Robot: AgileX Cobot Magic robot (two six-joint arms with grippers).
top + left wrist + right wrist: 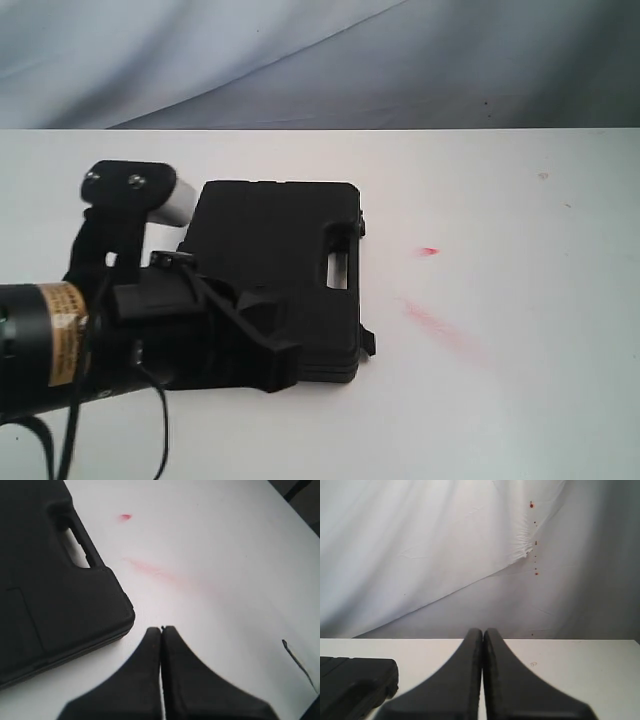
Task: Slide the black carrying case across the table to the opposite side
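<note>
The black carrying case (285,255) lies flat on the left half of the white table (500,200), its handle slot facing the middle. My left gripper (283,368) is held well above the case's near edge, shut with nothing between its fingers. In the left wrist view the left gripper (161,628) shows its tips just off a rounded corner of the case (55,590); they do not touch it. My right gripper (483,630) is shut and empty, out of the exterior view, with the case (355,682) off to one side on the table (570,660).
A red spot (428,251) and a longer red smear (432,321) mark the tabletop right of the case. A grey-white cloth backdrop (300,60) hangs behind the table's far edge. The table (225,555) stretches bare to the right.
</note>
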